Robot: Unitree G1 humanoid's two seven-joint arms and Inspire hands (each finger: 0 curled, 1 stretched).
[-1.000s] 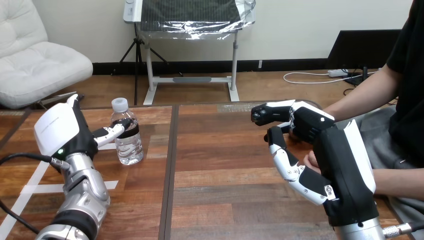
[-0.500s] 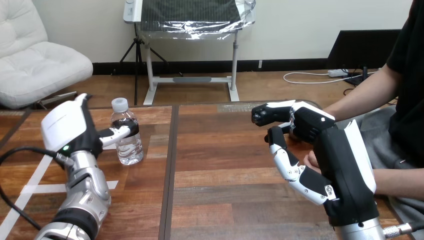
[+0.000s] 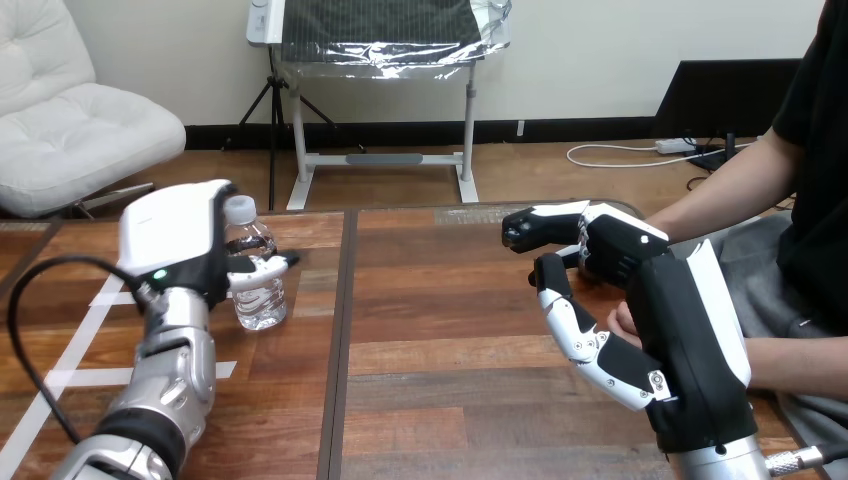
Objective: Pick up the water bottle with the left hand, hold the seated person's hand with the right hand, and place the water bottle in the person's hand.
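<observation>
Woodgrain runs the length of the brown plank table (image 3: 450,380), and the biggest thing above it is the robot's black-and-white right hand (image 3: 690,330), raised on edge at the view's right. The person's hand (image 3: 626,322) shows just beside its palm, partly hidden behind it, and I cannot tell whether the robot has hold of it or only stands against it. Far across at the view's left, the left hand (image 3: 175,240) has its white back turned up and is open beside the clear plastic water bottle (image 3: 262,300), the thumb lying across the bottle's front at mid-height. The bottle stands upright on the table, its white cap (image 3: 238,208) level with the top of the hand. The likeliest trouble is a slip: smooth round plastic, if gripped with little wrap, could twist or slide out once lifted, or tip if the hand pushes it sideways first. If the right hand does not have the person's hand steady, the bottle may arrive off the palm and fall.
</observation>
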